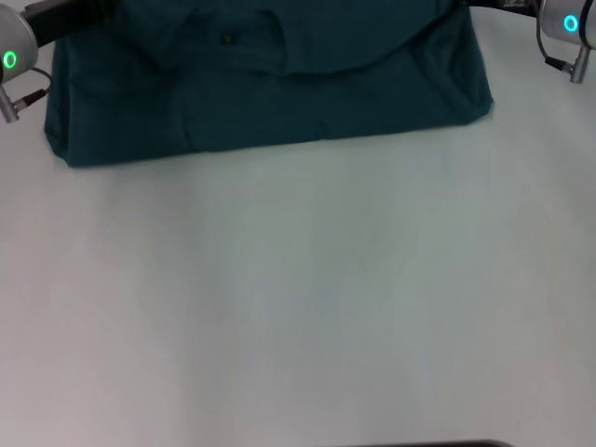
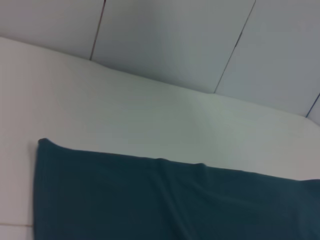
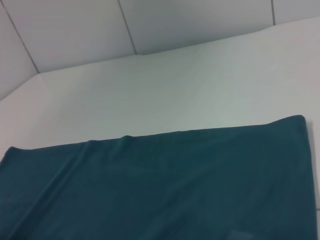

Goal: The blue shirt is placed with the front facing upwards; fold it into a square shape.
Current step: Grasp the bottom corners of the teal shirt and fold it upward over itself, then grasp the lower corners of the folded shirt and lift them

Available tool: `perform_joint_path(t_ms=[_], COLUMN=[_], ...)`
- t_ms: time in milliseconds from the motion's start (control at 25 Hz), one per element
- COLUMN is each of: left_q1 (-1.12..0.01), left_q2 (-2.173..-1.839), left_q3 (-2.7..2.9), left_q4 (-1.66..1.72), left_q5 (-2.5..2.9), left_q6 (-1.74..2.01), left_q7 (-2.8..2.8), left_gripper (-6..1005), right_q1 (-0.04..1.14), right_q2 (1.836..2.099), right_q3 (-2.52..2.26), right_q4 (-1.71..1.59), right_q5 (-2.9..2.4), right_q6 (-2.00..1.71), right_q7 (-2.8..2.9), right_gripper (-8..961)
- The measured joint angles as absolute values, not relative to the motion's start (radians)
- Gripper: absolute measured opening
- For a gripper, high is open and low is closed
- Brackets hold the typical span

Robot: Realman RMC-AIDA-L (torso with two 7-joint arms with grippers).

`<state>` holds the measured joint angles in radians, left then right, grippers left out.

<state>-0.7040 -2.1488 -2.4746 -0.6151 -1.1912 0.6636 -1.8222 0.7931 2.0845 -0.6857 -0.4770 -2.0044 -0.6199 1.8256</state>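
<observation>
1. Pale grey panelled walls backed the scene in both wrist views, and the white bench [image 1: 298, 307] ran out wide and bare on the near side of the blue shirt [image 1: 270, 88].
2. I judged the folding well along: the blue shirt lay as a broad, flat band with straight near edge and squared corners, and its curved collar line and small dark neck label showed on top. It was wider than deep, though the head view cut off its far edge, so I could not see its whole outline.
3. I reckoned a crosswise fold was left to bring that band to a square. No lettering showed on the upper face.
4. At the blue shirt's far left corner I saw only the left arm's wrist housing with its green ring; the left claw itself was not in view, so I could not speak to its fingers.
5. At the blue shirt's far right corner the right arm's wrist, with a blue ring, sat just off the cloth's edge; the right claw was likewise out of view.
6. Both wrist cameras looked across the folded cloth, its edge and one corner lying flat on the bench, nothing pinching it that I could see.
</observation>
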Motion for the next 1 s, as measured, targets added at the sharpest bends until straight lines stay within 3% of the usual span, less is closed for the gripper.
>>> perform_joint_path(t_ms=[80,240,360,600,760,1000], left_q1=[-0.704,-0.702,-0.703,-0.697,-0.661,-0.586], left_q2=[-2.148,-2.147,-2.147,-2.143,-2.14,-2.091], left_q3=[-2.474,-2.479,-2.48,-2.488,-2.491,-2.491], left_q4=[-0.612,-0.615,-0.616,-0.631,-0.695,-0.784], left_q5=[-1.193,-1.197,-1.197,-1.198,-1.206,-1.278], left_q6=[0.65,0.636,0.63,0.638,0.725,1.029], left_q7=[-1.826,-1.827,-1.828,-1.841,-1.853,-1.855], left_gripper=[81,288,355,490,676,904], right_q1=[0.793,0.793,0.793,0.791,0.774,0.681], right_q2=[2.084,2.085,2.085,2.085,2.084,2.069], right_q3=[-0.686,-0.686,-0.686,-0.683,-0.675,-0.675], right_q4=[-0.477,-0.478,-0.481,-0.486,-0.51,-0.621], right_q5=[-2.004,-2.004,-2.004,-2.003,-1.979,-1.855], right_q6=[-0.613,-0.608,-0.608,-0.607,-0.639,-0.866], right_q7=[1.828,1.828,1.827,1.828,1.824,1.82], right_gripper=[84,287,427,567,661,906])
